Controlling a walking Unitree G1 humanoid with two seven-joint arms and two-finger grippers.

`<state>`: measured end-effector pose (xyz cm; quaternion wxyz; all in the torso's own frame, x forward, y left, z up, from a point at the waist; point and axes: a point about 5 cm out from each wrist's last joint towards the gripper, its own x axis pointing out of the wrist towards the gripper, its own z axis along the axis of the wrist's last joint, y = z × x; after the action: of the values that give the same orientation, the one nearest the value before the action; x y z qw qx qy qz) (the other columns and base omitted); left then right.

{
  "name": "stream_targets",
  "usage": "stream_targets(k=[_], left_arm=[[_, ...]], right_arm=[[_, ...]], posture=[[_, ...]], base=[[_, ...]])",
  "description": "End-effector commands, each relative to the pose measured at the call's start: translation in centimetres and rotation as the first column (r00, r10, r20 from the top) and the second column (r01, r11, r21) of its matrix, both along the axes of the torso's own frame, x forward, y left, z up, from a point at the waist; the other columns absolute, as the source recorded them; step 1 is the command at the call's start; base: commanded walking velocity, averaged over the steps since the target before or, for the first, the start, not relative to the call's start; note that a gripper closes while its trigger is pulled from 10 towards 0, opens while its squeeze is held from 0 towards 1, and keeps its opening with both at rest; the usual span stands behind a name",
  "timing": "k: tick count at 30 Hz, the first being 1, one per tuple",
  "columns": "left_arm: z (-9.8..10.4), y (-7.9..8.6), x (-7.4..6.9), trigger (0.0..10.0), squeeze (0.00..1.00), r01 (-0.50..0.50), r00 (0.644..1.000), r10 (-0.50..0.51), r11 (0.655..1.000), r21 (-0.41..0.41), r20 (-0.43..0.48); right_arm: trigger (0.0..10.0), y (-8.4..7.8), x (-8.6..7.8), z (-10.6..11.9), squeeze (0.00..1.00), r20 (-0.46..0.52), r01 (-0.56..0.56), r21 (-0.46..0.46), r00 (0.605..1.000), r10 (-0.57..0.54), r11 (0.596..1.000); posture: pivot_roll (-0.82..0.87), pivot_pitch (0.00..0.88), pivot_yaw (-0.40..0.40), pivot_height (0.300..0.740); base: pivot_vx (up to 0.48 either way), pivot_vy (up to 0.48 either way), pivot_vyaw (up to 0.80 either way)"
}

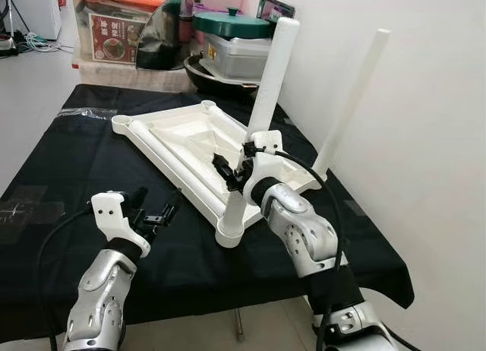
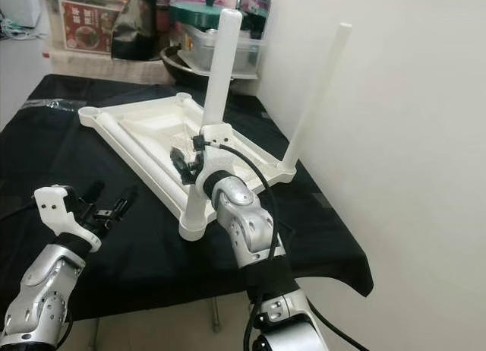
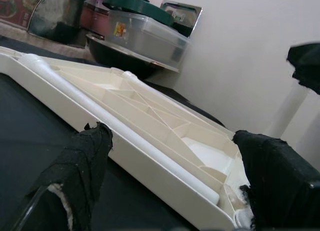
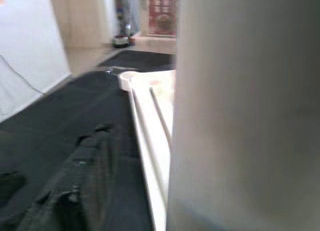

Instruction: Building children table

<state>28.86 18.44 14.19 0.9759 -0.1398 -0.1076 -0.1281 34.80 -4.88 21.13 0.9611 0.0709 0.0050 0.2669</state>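
Note:
The white tabletop [image 1: 182, 142] lies upside down on the black-covered table [image 1: 68, 176]. One white leg [image 1: 272, 70] stands upright in its near corner socket, and a second leg [image 1: 353, 93] stands in the corner by the wall. A third leg [image 3: 125, 128] lies loose along the tabletop's rim. My right gripper [image 1: 234, 162] is open at the lower part of the near leg; one black finger [image 4: 75, 191] shows a gap to the leg. My left gripper [image 1: 156, 210] is open and holds nothing, just above the cloth beside the tabletop's near-left edge.
Behind the tabletop sit a black wok [image 1: 216, 74], a green-lidded container [image 1: 231, 39] and an orange-lidded box [image 1: 114, 24]. A white wall [image 1: 425, 138] runs close along the table's right side. The cloth's front edge hangs just below my arms.

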Motion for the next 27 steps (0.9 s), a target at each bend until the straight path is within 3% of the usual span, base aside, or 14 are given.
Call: stream_targets(k=[1,2,5,9,11,13,17,18,19,22,23,25,26,27], left_arm=[[-0.2,-0.5,0.1,10.0,0.0,0.02,1.0,-0.02,1.0,-0.016,-0.008],[-0.2,-0.5,0.1,10.0,0.0,0.019,1.0,-0.019,1.0,-0.018,-0.007],[-0.2,-0.5,0.1,10.0,0.0,0.019,1.0,-0.019,1.0,-0.018,-0.007],[-0.3,-0.5,0.1,10.0,0.0,0.018,1.0,-0.018,1.0,-0.02,-0.006],[-0.3,-0.5,0.1,10.0,0.0,0.018,1.0,-0.018,1.0,-0.02,-0.006],[-0.3,-0.5,0.1,10.0,0.0,0.014,1.0,-0.014,1.0,-0.02,-0.006],[-0.3,-0.4,0.0,10.0,0.0,0.008,1.0,-0.008,1.0,-0.021,-0.005],[-0.2,-0.3,0.0,10.0,0.0,0.007,1.0,-0.007,1.0,-0.022,-0.005],[-0.2,-0.3,0.0,10.0,0.0,0.007,1.0,-0.007,1.0,-0.022,-0.005],[-0.2,-0.3,0.0,10.0,0.0,0.009,1.0,-0.009,1.0,-0.023,-0.005],[-0.2,-0.4,0.0,10.0,0.0,0.011,1.0,-0.011,1.0,-0.023,-0.004],[-0.1,-0.4,0.0,10.0,0.0,0.013,1.0,-0.013,1.0,-0.023,-0.004],[-0.1,-0.4,0.0,10.0,0.0,0.013,1.0,-0.013,1.0,-0.023,-0.004],[-0.1,-0.5,0.0,10.0,0.0,0.013,1.0,-0.013,1.0,-0.023,-0.003]], right_arm=[[10.0,-0.1,0.0,1.2,0.0,0.05,-0.055,0.015,0.997,0.054,0.998],[10.0,-0.5,-0.7,2.4,0.0,0.131,-0.218,0.022,0.968,0.213,0.976],[10.0,-0.5,-0.7,2.4,0.0,0.131,-0.218,0.022,0.968,0.213,0.976],[9.8,-0.2,-3.0,3.0,0.0,0.228,-0.605,-0.044,0.769,0.598,0.795],[9.8,-0.2,-3.0,3.0,0.0,0.228,-0.605,-0.044,0.769,0.598,0.795],[2.5,0.6,-2.9,1.8,0.0,0.185,-0.635,-0.077,0.749,0.637,0.769],[2.1,0.9,-2.4,1.0,0.0,0.144,-0.626,-0.077,0.763,0.63,0.776],[0.0,0.7,-0.8,0.2,0.0,0.059,-0.487,-0.052,0.87,0.489,0.872],[0.0,0.7,-0.8,0.2,0.0,0.059,-0.487,-0.052,0.87,0.489,0.872],[0.0,-0.2,1.3,-0.9,0.0,-0.054,-0.221,-0.059,0.974,0.218,0.973],[0.0,-1.6,2.5,-1.6,0.0,-0.12,0.021,-0.081,0.992,-0.03,0.997],[0.0,-4.3,2.8,-3.3,0.0,-0.218,0.369,-0.14,0.893,-0.393,0.919],[0.0,-4.3,2.8,-3.3,0.0,-0.218,0.369,-0.14,0.893,-0.393,0.919],[0.0,-5.1,2.5,-3.9,0.0,-0.244,0.459,-0.17,0.838,-0.489,0.872]], posture=[[0.15,0.0,-0.205,0.74],[0.15,0.0,-0.21,0.74],[0.15,0.0,-0.21,0.74],[0.16,0.0,-0.225,0.74],[0.16,0.0,-0.225,0.74],[0.17,0.0,-0.237,0.74],[0.17,0.0,-0.236,0.74],[0.17,0.0,-0.229,0.74],[0.17,0.0,-0.229,0.74],[0.16,0.0,-0.226,0.74],[0.16,0.0,-0.223,0.74],[0.16,0.0,-0.224,0.74],[0.16,0.0,-0.224,0.74],[0.16,0.0,-0.224,0.74]], base=[[0.0,0.0,0.0],[0.0,0.0,0.0],[0.0,0.0,0.0],[0.0,0.0,0.0],[0.0,0.0,0.0],[0.0,0.0,0.0],[0.0,0.0,0.0],[0.0,0.0,0.0],[0.0,0.0,0.0],[0.0,0.0,0.0],[0.0,0.0,0.0],[0.0,0.0,0.0],[0.0,0.0,0.0],[0.0,0.0,0.0]])
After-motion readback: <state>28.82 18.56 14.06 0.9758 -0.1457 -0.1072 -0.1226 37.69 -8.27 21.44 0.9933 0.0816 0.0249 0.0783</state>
